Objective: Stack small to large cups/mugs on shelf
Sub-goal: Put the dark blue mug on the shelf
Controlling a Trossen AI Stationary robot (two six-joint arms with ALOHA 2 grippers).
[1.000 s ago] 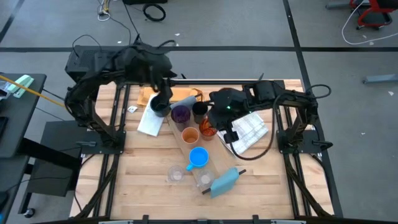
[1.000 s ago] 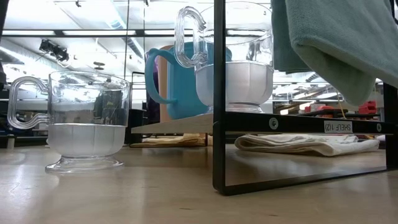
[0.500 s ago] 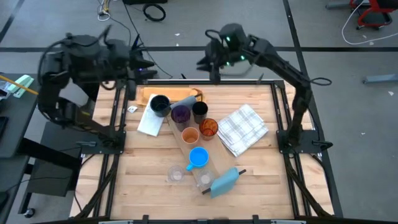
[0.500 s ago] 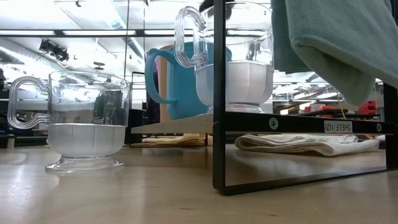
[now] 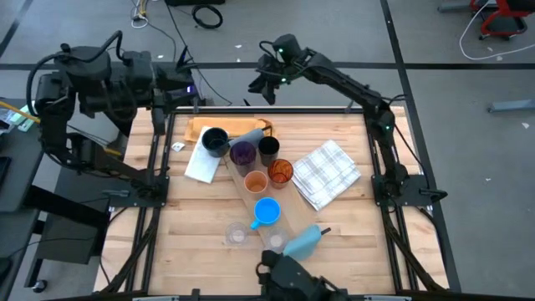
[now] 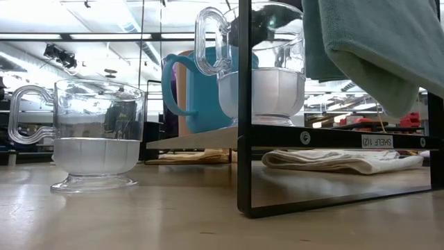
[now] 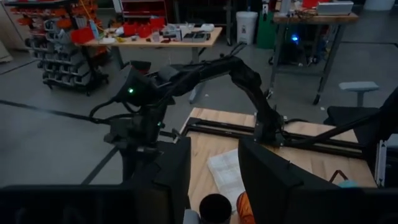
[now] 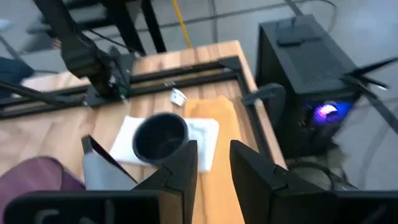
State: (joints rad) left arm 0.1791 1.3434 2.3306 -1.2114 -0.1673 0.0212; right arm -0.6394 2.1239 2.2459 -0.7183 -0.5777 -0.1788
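The shelf (image 5: 251, 196) runs slantwise across the table. Along it stand a navy mug (image 5: 215, 140), a purple tumbler (image 5: 242, 153), an orange cup (image 5: 256, 181), a blue mug (image 5: 267, 211) and a clear glass (image 6: 260, 76). Beside it are a black cup (image 5: 268, 149), a second orange cup (image 5: 281, 172) and another clear glass (image 5: 236, 235), all on their bases. My left gripper (image 7: 214, 180) is open, drawn back past the table's far left corner. My right gripper (image 8: 213, 168) is open with a narrow gap, high beyond the far edge, facing the navy mug (image 8: 160, 138).
A white checked cloth (image 5: 330, 173) lies right of the cups. An orange-brown cloth (image 5: 230, 130) and a white cloth (image 5: 202, 163) lie near the far edge. A blue-grey cloth (image 5: 303, 242) hangs on the shelf's near end. A dark object (image 5: 288, 274) shows at the near edge.
Both arms have left the cups. My left gripper has pulled back and up from the navy mug toward the far left corner. My right gripper has swung from the orange cup out past the far edge, then leftward. The cups have stayed where they were.
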